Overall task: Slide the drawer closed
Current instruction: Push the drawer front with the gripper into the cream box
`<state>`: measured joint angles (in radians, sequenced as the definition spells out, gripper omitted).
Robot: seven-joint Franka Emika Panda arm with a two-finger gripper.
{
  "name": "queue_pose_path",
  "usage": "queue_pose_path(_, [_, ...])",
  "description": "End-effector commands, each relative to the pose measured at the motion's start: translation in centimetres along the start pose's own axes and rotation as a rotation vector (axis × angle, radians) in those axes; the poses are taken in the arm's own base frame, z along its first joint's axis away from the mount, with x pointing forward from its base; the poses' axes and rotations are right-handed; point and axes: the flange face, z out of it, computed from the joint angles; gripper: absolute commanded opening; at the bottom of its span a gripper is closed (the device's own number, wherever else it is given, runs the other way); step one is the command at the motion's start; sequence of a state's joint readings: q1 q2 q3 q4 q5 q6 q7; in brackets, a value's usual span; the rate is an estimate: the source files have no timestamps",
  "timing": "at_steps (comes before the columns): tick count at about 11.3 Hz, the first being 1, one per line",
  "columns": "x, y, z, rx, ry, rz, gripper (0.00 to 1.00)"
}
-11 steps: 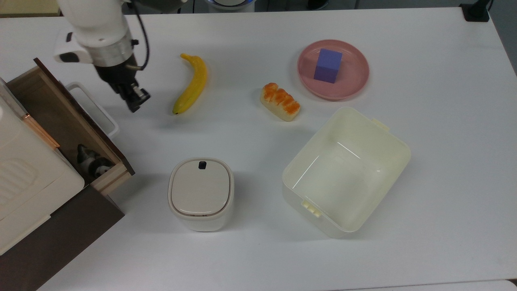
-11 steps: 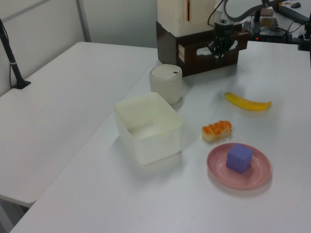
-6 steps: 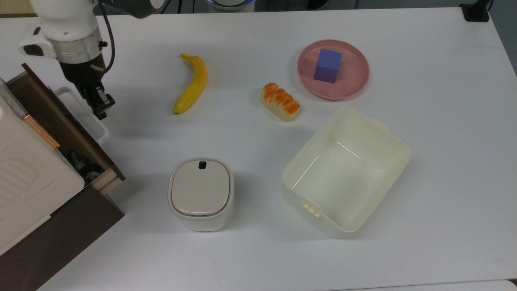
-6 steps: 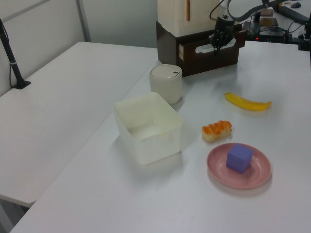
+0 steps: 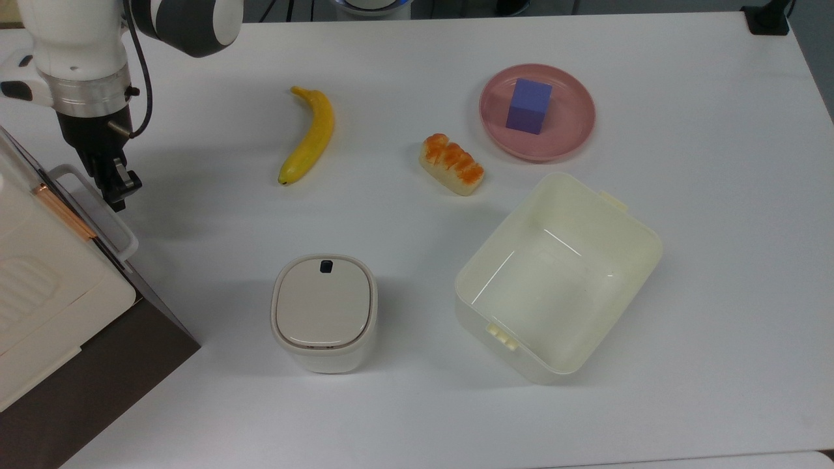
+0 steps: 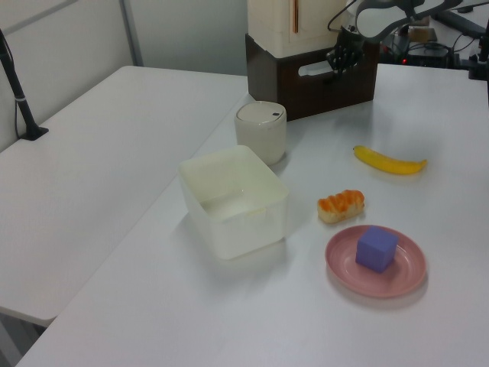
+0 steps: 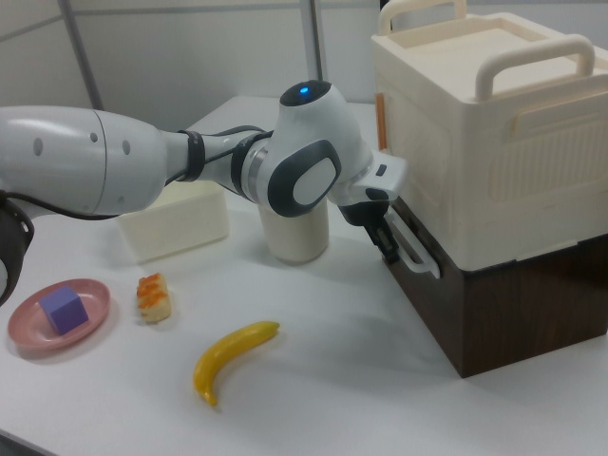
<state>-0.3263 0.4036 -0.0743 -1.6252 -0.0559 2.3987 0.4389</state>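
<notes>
You have the black two-finger gripper [image 5: 124, 185] pressed against the white loop handle [image 5: 98, 208] of the dark brown wooden drawer [image 6: 336, 76], which sits at the top view's left edge under the cream plastic crate [image 7: 475, 123]. Its fingers look narrowly set and grip nothing. Keep pushing straight along the drawer's travel, staying square on the handle so you don't slip off. Compared with a second ago, the tan interior is now hidden and the front looks nearly flush with the cabinet.
</notes>
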Motion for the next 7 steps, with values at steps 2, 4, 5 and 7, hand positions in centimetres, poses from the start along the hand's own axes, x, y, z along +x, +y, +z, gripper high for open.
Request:
queue_pose_path(2, [1.3, 0.7, -0.7, -0.009, 0.070, -0.013, 0.00])
queue_pose_path(4, [-1.0, -2.2, -0.2, 0.001, 0.022, -0.153, 0.00])
queue_pose_path(5, [-2.7, -4.4, -0.5, 0.001, -0.032, -0.260, 0.01])
queue_pose_path(7, [-5.1, -7.8, -3.5, 0.022, -0.109, -0.381, 0.09])
